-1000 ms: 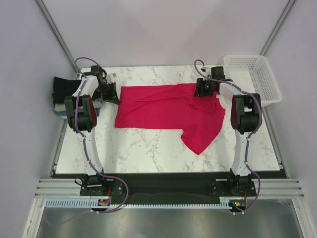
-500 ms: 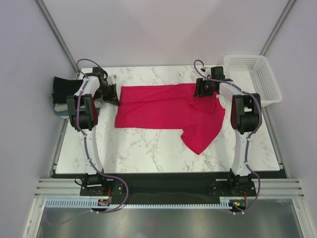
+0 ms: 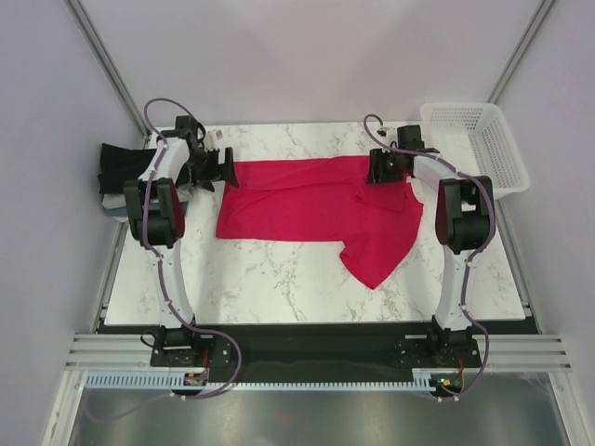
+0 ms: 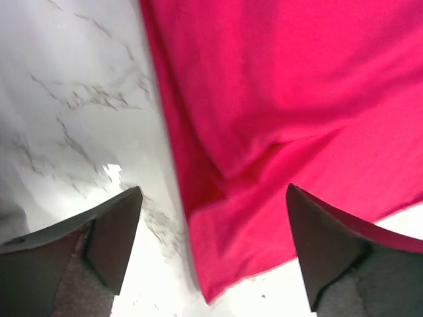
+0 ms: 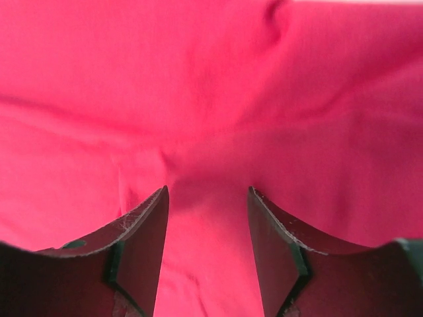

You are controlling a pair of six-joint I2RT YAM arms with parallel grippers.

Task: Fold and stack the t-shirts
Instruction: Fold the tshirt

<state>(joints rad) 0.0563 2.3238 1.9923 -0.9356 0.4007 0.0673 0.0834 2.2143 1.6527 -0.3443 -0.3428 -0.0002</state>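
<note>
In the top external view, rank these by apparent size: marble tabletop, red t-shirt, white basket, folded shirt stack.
1. marble tabletop
2. red t-shirt
3. white basket
4. folded shirt stack: it is partly hidden, so its place below the basket is less sure.

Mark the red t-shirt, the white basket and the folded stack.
red t-shirt [image 3: 307,200], top external view, middle of its body.
white basket [image 3: 457,106], top external view, far rim.
folded stack [image 3: 118,165], top external view, black top shirt.

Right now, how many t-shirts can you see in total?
4: red t-shirt spread mid-table; black t-shirt, pale t-shirt, blue t-shirt stacked at the left edge. More may be hidden.
</note>
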